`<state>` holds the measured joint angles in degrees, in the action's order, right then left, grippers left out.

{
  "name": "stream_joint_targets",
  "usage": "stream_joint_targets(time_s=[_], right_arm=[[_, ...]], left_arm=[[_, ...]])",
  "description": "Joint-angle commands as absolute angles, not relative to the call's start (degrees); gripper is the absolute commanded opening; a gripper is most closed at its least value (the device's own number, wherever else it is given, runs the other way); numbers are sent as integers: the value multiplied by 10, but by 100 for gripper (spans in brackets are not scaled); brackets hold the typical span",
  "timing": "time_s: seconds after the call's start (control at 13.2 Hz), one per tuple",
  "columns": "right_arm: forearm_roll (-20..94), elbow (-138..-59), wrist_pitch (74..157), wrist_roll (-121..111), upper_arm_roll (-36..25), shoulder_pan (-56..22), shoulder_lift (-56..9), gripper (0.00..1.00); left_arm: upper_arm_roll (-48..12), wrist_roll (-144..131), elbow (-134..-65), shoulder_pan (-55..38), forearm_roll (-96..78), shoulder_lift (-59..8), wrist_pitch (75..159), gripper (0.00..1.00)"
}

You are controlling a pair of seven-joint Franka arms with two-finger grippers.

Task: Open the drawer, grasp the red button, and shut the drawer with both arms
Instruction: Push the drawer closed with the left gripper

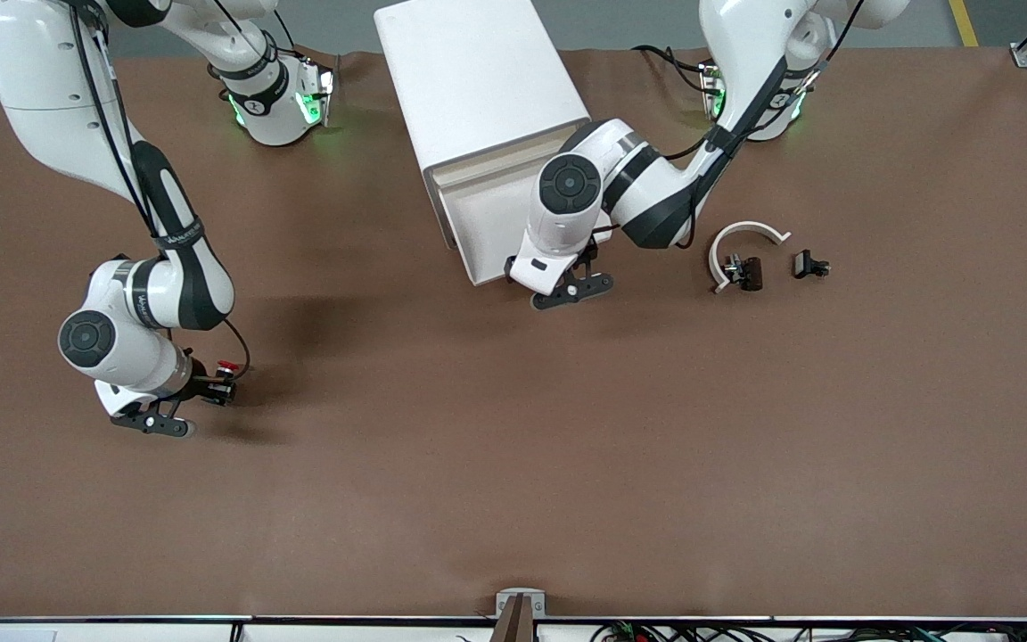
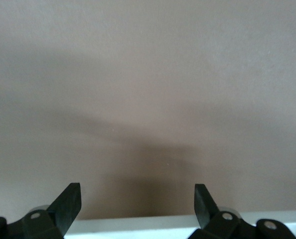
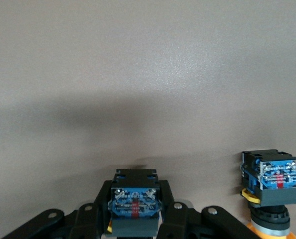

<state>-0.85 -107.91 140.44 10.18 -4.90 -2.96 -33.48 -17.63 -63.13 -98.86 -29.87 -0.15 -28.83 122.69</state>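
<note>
The white cabinet stands at the table's back middle. Its top drawer is pulled out, and the tray part in view holds nothing. My left gripper is open at the drawer's front edge. In the left wrist view the gripper has the white edge between its fingers. My right gripper is low over the table toward the right arm's end. In the right wrist view it is shut on the button's black-and-blue body. A red cap shows beside this gripper.
A like button with a yellow-orange cap stands on the table beside the held one. A white curved piece and two small black parts lie toward the left arm's end. A bracket sits at the near edge.
</note>
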Motion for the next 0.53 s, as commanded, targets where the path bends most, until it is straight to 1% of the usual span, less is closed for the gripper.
stream_joint_targets(time_s=[0.0, 0.45], right_arm=[[-19, -1083, 1410, 98, -39, -8, -334, 0], [-19, -1080, 1412, 98, -39, -4, -344, 0]], left_arm=[[-186, -638, -985, -297, -39, -295, 1248, 100], [-205, -645, -985, -297, -101, -297, 1247, 100]])
